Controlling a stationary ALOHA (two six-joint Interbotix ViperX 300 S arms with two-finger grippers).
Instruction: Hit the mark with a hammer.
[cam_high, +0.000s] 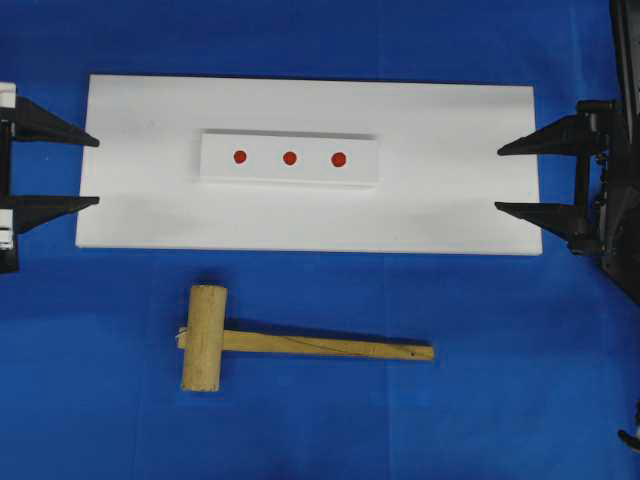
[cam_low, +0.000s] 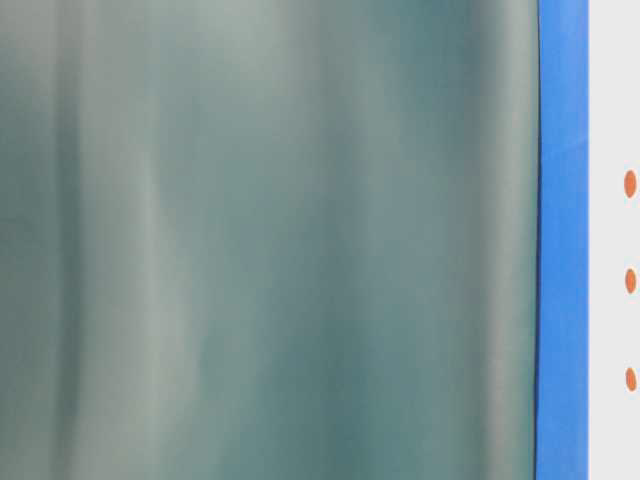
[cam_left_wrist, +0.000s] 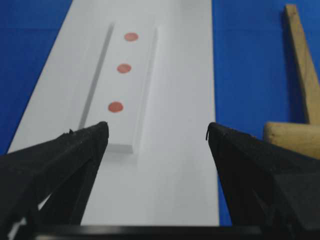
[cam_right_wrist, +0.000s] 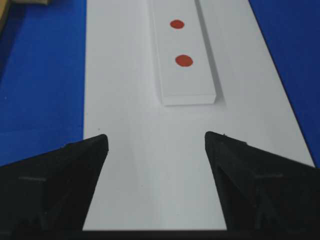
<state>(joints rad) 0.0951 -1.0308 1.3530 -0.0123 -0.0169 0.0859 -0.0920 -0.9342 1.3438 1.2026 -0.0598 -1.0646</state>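
bright, even light from above, with soft shadows under the hammer (cam_high: 222, 338) and raised block (cam_high: 290, 159). table-level view mostly filled by a blurred grey-green smear. wrist views sharp, slightly soft far off.

no readable text or labels anywhere

I see a blue table top (cam_high: 480, 400) under everything. A big flat white board (cam_high: 450, 200) lies right on it, long from side to side. On the middle of that board sits a small white block (cam_high: 290, 175) with three red dots (cam_high: 290, 158) in a row. The wooden hammer (cam_high: 215, 338) lies flat on the blue, near the board's front edge but not touching it. Its fat round head is at the left and its thin handle points to the right.
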